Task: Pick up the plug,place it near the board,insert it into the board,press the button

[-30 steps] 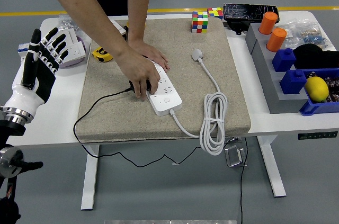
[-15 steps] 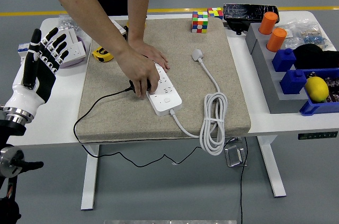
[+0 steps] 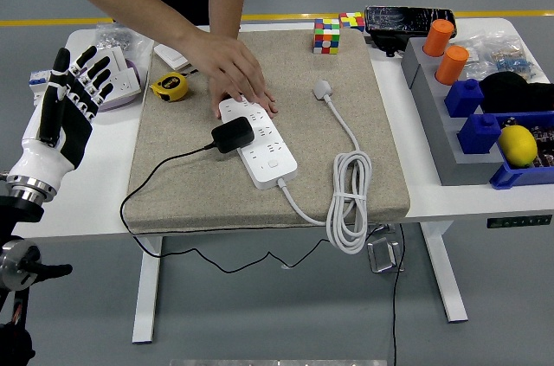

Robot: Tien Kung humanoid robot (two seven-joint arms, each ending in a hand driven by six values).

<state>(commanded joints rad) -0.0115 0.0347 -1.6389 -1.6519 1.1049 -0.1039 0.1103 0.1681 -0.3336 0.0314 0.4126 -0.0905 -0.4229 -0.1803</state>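
A white power strip (image 3: 260,141) lies on the beige mat (image 3: 190,184), its white cable coiled at the mat's front right (image 3: 348,202) and ending in a white plug (image 3: 323,88). A black plug (image 3: 233,134) with a black cord sits on the strip's left side. A person at the far side rests one hand (image 3: 247,93) on the strip's far end; the other hand (image 3: 216,59) hovers above it. My left hand (image 3: 71,89) is raised at the table's left edge, fingers spread, holding nothing.
A yellow tape measure (image 3: 170,86) and white sockets (image 3: 117,76) lie at the left. Two colour cubes (image 3: 326,35) and a black box (image 3: 407,20) stand at the back. A grey rack (image 3: 450,132) with orange cylinders, blue blocks and a yellow lemon fills the right.
The person's hand has let go of the black plug and pulled back toward the far side, leaving the plug on the strip. My left hand has not moved.
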